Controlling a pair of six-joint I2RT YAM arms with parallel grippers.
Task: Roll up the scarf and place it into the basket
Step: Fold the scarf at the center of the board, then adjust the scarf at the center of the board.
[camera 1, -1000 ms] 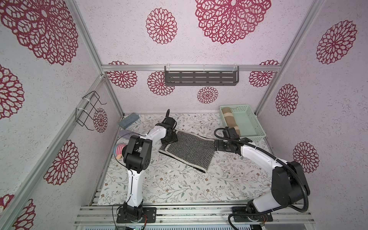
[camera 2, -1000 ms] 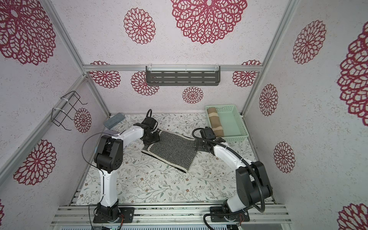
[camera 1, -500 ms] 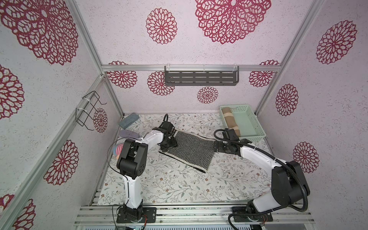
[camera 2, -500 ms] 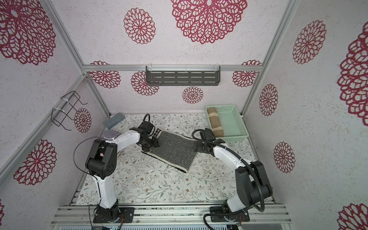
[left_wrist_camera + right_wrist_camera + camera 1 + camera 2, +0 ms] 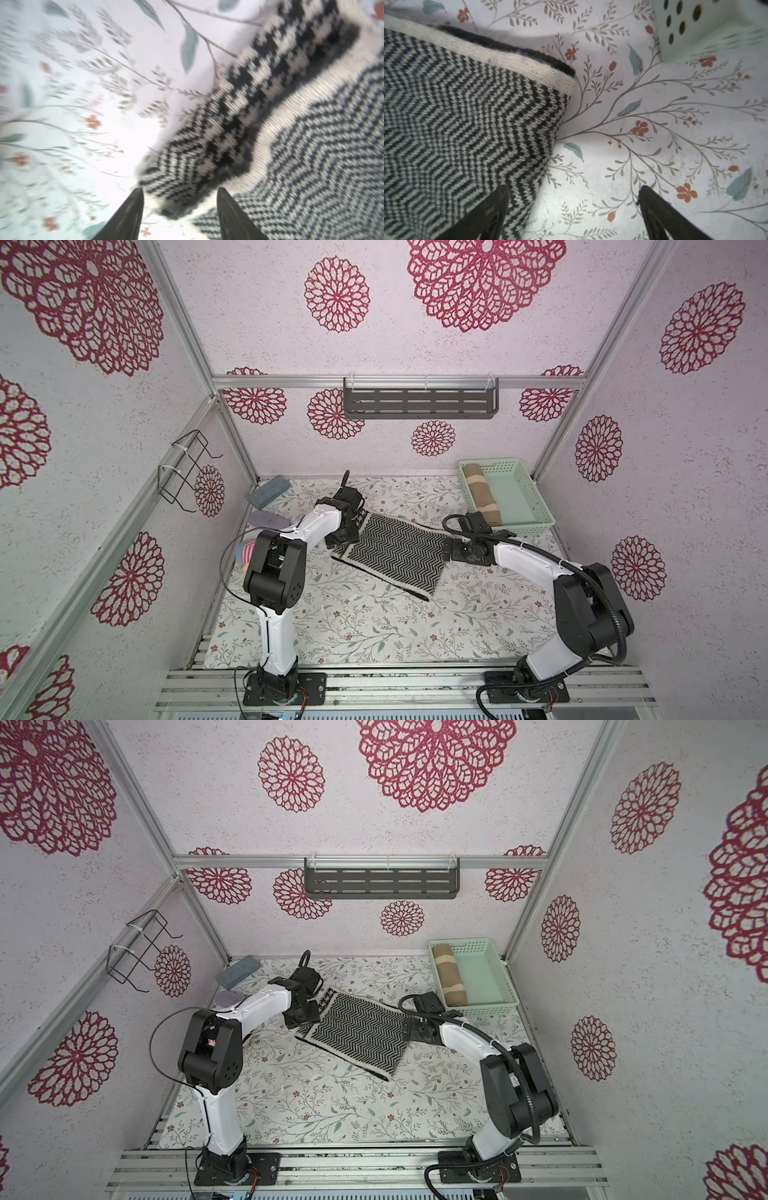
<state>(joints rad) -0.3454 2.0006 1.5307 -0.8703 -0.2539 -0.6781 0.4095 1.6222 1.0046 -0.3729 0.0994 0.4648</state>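
The scarf (image 5: 395, 551) (image 5: 357, 1029), black-and-white herringbone knit, lies flat mid-table. Its left end is turned over into a short fold (image 5: 228, 116). My left gripper (image 5: 347, 537) (image 5: 305, 1017) (image 5: 179, 190) is down at that end, its jaws apart with the fold's corner between them. My right gripper (image 5: 449, 549) (image 5: 409, 1029) (image 5: 574, 188) is open wide at the scarf's right edge (image 5: 456, 124). One of its fingers is over the knit, the other over bare table. The mint-green basket (image 5: 515, 497) (image 5: 486, 977) (image 5: 706, 35) stands at the back right.
A brown rolled cloth (image 5: 480, 493) lies in the basket's left side. A grey-blue block (image 5: 270, 491), a lilac object (image 5: 268, 519) and a striped item (image 5: 246, 551) sit along the left wall. A dark shelf (image 5: 419, 403) and a wire rack (image 5: 183, 468) hang on the walls.
The left gripper has shifted slightly along the scarf's left end and its jaws have narrowed around the fold. The left elbow has swung. The right arm has moved down slightly.
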